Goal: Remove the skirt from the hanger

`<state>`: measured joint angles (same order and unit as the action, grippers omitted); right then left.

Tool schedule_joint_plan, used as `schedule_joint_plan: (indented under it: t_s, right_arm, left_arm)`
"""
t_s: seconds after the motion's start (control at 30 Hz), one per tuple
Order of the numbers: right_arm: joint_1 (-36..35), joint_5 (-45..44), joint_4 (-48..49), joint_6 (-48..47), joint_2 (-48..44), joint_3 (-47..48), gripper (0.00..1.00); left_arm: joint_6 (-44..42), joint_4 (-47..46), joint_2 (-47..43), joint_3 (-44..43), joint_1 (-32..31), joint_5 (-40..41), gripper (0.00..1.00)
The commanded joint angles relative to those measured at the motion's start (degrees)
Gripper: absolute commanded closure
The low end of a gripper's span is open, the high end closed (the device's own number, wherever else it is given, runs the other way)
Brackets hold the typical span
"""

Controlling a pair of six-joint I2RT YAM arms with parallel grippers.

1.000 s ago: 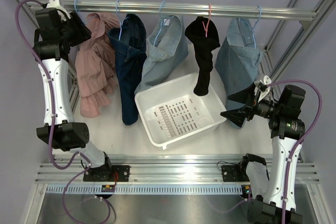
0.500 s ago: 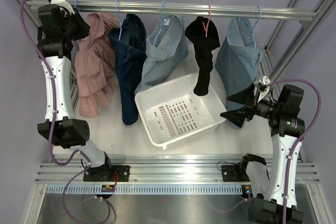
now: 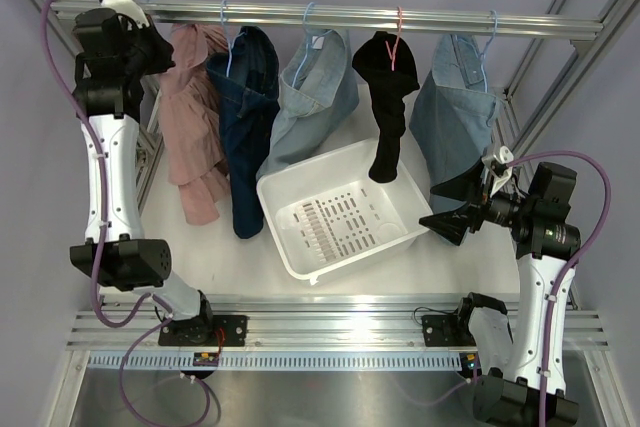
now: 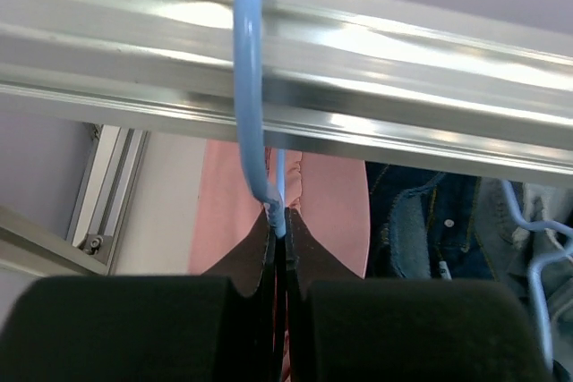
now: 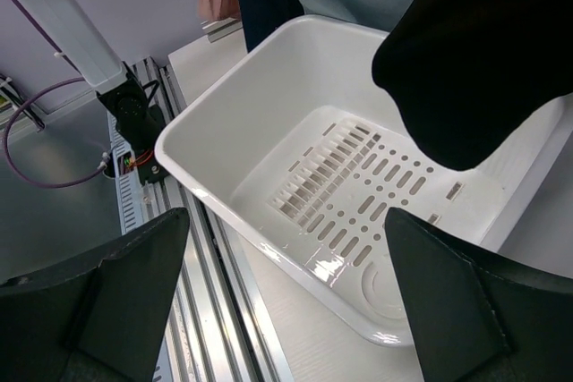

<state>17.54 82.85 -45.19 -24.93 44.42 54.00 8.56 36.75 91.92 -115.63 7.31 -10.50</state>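
Note:
A pink ruffled skirt (image 3: 195, 117) hangs from a light blue hanger (image 4: 249, 87) at the left end of the metal rail (image 3: 330, 17). My left gripper (image 3: 150, 42) is up at the rail, and its jaws are shut on the hanger's thin neck just above the skirt (image 4: 331, 212). In the left wrist view the hook still curves over the rail (image 4: 376, 51), with the left gripper (image 4: 279, 225) pinching the wire below it. My right gripper (image 3: 450, 205) stands open at the right, near the white basket's corner, and holds nothing. The right wrist view shows that open gripper (image 5: 286, 216) over the basket rim.
A white slotted basket (image 3: 340, 212) sits mid-table below the rail. Further along the rail hang a dark denim garment (image 3: 250, 117), a light denim one (image 3: 315, 97), a black one (image 3: 388, 87) and a pale blue denim one (image 3: 455, 117). Frame posts stand at both sides.
My left gripper has closed onto the hanger's neck. The pink skirt now hangs narrower and has shifted slightly to the right. The right arm has hardly moved.

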Motion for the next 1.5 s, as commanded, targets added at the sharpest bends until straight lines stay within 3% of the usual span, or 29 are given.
schedule_joint_plan:
  t_s: [0.0,0.27,0.5,0.6,0.77,0.87,1.1,1.23,1.47]
  right_arm:
    - [0.13,2.58,-1.22,-1.96,0.22,2.08,0.01]
    - [0.13,3.11,-3.23,-4.25,1.01,2.34,0.01]
    - [0.13,3.28,-8.42,-10.48,2.42,3.92,0.00]
    - [-0.84,1.98,-15.08,-16.87,4.88,7.07,0.00]
    - [-8.63,-5.23,-27.05,-22.53,10.15,17.62,0.04]
    - [-13.57,-12.78,-21.80,-13.87,10.77,22.11,0.06]
    - [-33.08,-35.70,-9.13,7.50,15.42,33.43,0.08]
    - [-42.30,-41.89,-7.37,12.97,22.35,44.14,0.08]
    - [-50.14,-47.61,-5.44,22.71,32.38,59.64,0.08]
  left_arm:
    - [0.67,-7.66,-6.75,-0.91,0.07,1.62,1.00]
    - [1.55,-11.53,-13.51,3.57,-0.02,3.65,1.00]
    - [0.76,-13.37,-27.91,23.50,-0.02,6.98,1.00]
    - [0.85,-12.85,-35.47,31.94,-0.02,7.43,1.00]
    - [3.39,-11.36,-48.20,41.62,-0.02,2.60,1.00]
    - [6.11,-11.44,-54.36,44.26,-0.02,-2.23,1.00]
    - [17.36,-14.33,-58.87,42.78,-0.02,-15.76,1.00]
    - [23.77,-18.02,-58.96,41.02,-0.63,-22.79,1.00]
    - [33.27,-27.76,-58.70,44.79,-3.62,-30.80,1.00]
